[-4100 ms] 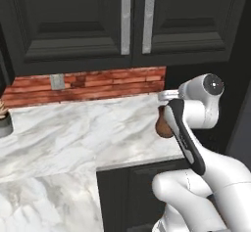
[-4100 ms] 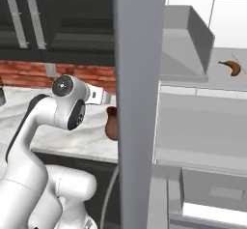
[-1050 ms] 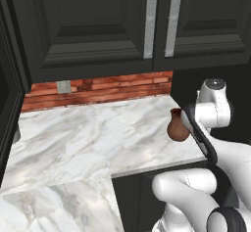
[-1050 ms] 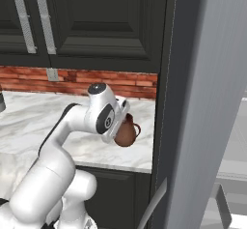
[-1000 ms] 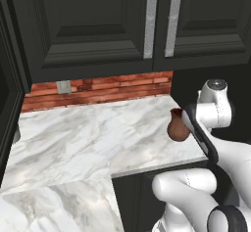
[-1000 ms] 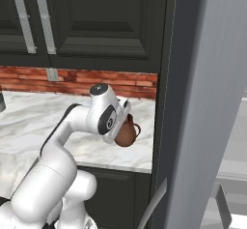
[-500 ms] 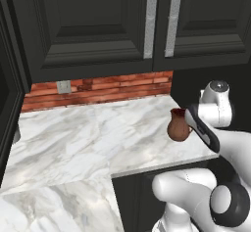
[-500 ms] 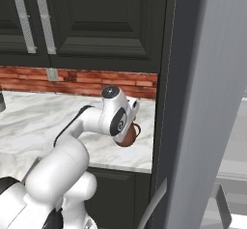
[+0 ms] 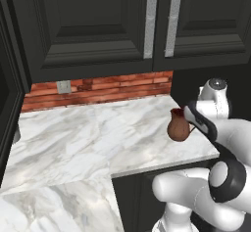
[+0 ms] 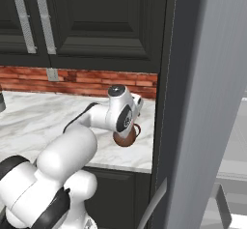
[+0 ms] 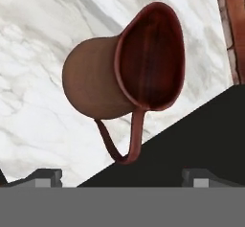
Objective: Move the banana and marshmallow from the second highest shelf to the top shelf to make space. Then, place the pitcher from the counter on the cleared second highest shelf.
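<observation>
The reddish-brown pitcher [image 9: 177, 126] stands upright on the white marble counter [image 9: 88, 138], near its right end. In the hand view I look down into the pitcher [image 11: 119, 80] mouth, and its loop handle points toward my fingertips. My gripper [image 11: 122, 177] hangs above it, open, with nothing between the two dark tips. In the right base view my arm's wrist covers most of the pitcher [image 10: 129, 139]. The banana, the marshmallow and both shelf plates are out of view.
Dark wall cabinets [image 9: 98, 25] hang over the counter, with a red brick backsplash [image 9: 98, 90] below them. The tall grey wall of the shelf stack [image 10: 207, 102] rises just right of the pitcher. A dark cabinet front drops below the counter edge [image 9: 162, 165].
Since four seconds ago the base has driven, shifting the whole scene. Over the last second my gripper has moved only a little near the pitcher, the jaws staying open. The pitcher has not moved.
</observation>
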Motion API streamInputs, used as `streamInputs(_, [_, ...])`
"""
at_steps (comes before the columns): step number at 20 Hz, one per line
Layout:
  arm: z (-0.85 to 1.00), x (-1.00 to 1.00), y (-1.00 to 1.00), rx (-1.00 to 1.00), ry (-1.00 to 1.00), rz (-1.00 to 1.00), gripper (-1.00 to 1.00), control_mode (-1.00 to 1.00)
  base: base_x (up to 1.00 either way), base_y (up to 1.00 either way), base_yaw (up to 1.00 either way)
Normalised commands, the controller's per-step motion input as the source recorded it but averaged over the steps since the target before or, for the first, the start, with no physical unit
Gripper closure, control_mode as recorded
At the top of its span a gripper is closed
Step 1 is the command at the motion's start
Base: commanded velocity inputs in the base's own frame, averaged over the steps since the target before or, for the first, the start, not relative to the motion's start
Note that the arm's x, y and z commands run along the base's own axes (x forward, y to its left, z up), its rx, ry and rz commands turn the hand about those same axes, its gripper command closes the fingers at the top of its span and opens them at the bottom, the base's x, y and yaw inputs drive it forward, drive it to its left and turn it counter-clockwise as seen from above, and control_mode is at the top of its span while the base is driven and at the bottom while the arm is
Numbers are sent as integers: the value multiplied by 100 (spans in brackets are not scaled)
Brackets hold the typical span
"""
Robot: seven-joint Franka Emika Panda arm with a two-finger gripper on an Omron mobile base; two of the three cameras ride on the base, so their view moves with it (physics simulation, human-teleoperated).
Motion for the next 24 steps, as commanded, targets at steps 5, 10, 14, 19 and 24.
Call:
streamInputs(5, [-1,35,0,0,-1,0,-100,-100,0,0,0])
streamInputs(10, [-15,26,-8,0,-1,0,-100,-100,0,0,0])
streamInputs(14, [-12,7,-3,0,0,6,-100,-100,0,0,0])
streamInputs(19, [-5,0,0,0,0,9,-100,-100,0,0,0])
streamInputs(24, [0,0,0,-5,3,14,-100,-100,0,0,0])
